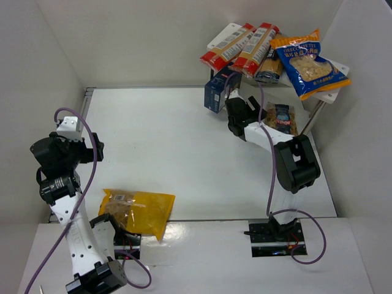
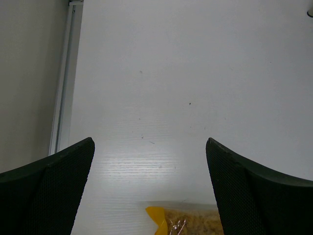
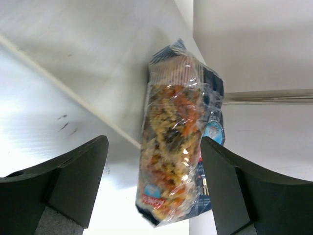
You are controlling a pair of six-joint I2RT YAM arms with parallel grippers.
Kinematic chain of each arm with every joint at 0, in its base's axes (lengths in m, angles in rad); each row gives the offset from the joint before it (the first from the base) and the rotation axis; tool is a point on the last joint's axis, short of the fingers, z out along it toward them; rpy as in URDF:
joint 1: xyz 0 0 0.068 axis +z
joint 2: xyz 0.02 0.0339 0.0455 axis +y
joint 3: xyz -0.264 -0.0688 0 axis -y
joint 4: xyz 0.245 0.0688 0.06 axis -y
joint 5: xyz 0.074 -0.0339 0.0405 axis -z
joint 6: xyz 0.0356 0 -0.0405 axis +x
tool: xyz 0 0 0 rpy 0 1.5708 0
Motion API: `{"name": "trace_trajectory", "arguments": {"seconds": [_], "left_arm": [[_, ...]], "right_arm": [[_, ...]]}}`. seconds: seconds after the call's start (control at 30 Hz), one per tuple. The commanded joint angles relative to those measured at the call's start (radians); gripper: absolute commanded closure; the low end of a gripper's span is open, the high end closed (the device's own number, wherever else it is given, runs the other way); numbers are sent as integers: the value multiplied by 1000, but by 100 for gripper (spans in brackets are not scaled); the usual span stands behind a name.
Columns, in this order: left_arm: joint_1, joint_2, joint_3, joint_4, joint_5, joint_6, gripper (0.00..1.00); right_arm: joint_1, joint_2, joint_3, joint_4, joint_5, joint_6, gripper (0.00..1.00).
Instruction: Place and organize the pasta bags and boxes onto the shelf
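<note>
White table (image 1: pixel 159 141), walls close round. Shelf (image 1: pixel 218 40) stands in the far right corner; a blue-and-orange bag (image 1: pixel 306 64) and two spaghetti boxes (image 1: pixel 228 46) lie on its top board. Yellow bag (image 1: pixel 139 210) lies on the table by the left arm's base. Navy box (image 1: pixel 214 92) stands at the shelf's left end. Spiral bag (image 1: pixel 282 119) sits under the top board, seen between the right gripper's (image 3: pixel 154 141) parted jaws. Left gripper (image 2: pixel 150 142) hangs above the table, jaws wide apart.

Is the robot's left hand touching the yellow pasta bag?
Apart. In the top view the left gripper hangs over bare table, with a clear gap between it and the yellow bag. Its open jaws hold nothing.
</note>
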Motion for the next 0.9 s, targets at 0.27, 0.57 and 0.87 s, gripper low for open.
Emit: {"name": "trace_trajectory", "arguments": {"seconds": [0.27,0.57,0.87], "left_arm": [[4,-12,-4,13,11,15,0],[4,-21,-13,13,11,15,0],[4,-21,-13,22,1,15,0]], "right_arm": [[47,-51,-90,148,31,-65,77],[47,18,-71,289,51,-197,100],[-8,101,-94,502,51,-396,100]]}}
